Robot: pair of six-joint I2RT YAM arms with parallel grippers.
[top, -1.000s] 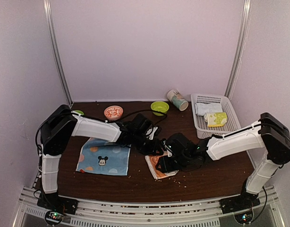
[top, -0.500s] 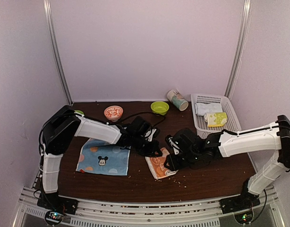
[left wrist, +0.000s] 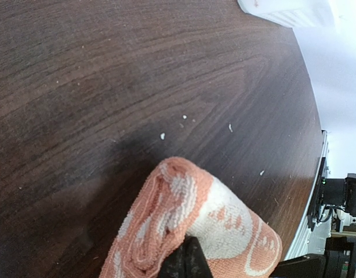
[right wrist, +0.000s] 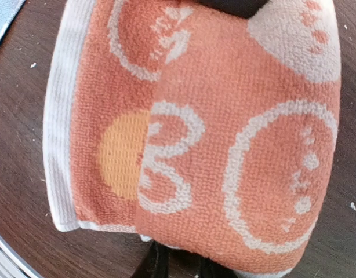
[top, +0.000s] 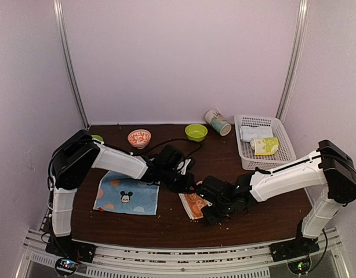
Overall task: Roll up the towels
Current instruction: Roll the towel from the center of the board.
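On the table [top: 265, 214], in its middle, the orange towel [top: 194, 204] lies folded (soft, light, floppy), so pinch its thick edge. The left claw [left wrist: 186, 260] is shut at the far end. The right claw [right wrist: 179, 267] is at the near edge, grip unclear.

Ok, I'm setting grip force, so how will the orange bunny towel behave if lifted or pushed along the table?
Probably floppy: the orange towel is soft terry, folded over itself. Likely light, as it is one thin cloth. Pushed along the table, it would probably bunch rather than slide; its folded end humps up in the left wrist view.
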